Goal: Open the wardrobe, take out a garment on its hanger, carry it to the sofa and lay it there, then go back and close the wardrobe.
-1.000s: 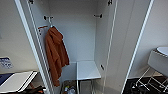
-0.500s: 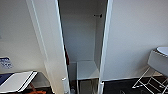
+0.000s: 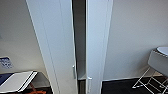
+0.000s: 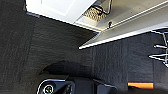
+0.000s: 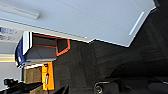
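Observation:
The wardrobe (image 3: 62,50) stands tall and white straight ahead in the head view. Its left door (image 3: 57,37) is swung almost shut. The right door (image 3: 96,37) is nearly shut too, and a narrow dark gap (image 3: 79,37) separates them. A small pale handle (image 3: 74,72) sits on the left door's edge and another handle (image 3: 89,82) on the right door. In the left wrist view the wardrobe's foot (image 4: 57,10) stands on the dark carpet, with one door's lower edge (image 4: 120,33) angled outwards. A white door panel (image 5: 100,20) with a pale handle strip (image 5: 136,23) appears in the right wrist view.
A white chair (image 3: 157,60) on thin wire legs stands at the right against the wall. At the lower left is a white-and-blue flat board (image 3: 17,80) with an orange frame (image 3: 35,90) under it. Dark carpet (image 4: 50,45) covers the floor.
The left door has swung from wide open to almost shut, covering the inside and the orange garment seen a second ago. The wardrobe looks no larger or closer.

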{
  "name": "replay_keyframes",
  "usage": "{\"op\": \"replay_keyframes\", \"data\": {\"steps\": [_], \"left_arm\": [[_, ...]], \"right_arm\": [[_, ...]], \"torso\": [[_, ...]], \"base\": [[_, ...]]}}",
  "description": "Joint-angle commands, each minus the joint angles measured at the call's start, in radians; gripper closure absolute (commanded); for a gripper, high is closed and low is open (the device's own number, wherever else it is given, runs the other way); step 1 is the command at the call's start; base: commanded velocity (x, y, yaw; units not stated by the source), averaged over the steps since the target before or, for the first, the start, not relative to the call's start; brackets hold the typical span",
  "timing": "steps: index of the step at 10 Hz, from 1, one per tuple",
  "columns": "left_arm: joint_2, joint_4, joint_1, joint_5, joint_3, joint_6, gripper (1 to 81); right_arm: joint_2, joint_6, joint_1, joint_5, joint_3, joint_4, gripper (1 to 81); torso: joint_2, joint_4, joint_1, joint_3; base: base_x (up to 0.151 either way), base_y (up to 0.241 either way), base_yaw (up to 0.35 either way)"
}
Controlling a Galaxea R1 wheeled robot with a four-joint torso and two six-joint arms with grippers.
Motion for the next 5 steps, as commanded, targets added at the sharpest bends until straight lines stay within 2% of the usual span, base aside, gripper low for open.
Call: {"op": "replay_keyframes", "data": {"steps": [1,3,5], "left_arm": [[0.057,0.178,0.129,-0.125,-0.037,0.021,1.0],[0.114,0.256,0.264,-0.219,-0.114,0.021,1.0],[0.197,0.301,0.356,-0.265,-0.228,0.021,1.0]], "right_arm": [[0.202,-0.056,-0.118,-0.055,-0.4,-0.161,1.0],[0.306,-0.059,-0.225,-0.055,-0.635,-0.226,1.0],[0.388,-0.068,-0.318,-0.051,-0.77,-0.306,1.0]], "torso": [[0.0,0.0,0.0,0.0],[0.0,0.0,0.0,0.0],[0.0,0.0,0.0,0.0]], "base": [[0.0,0.0,0.0],[0.0,0.0,0.0],[0.0,0.0,0.0]]}}
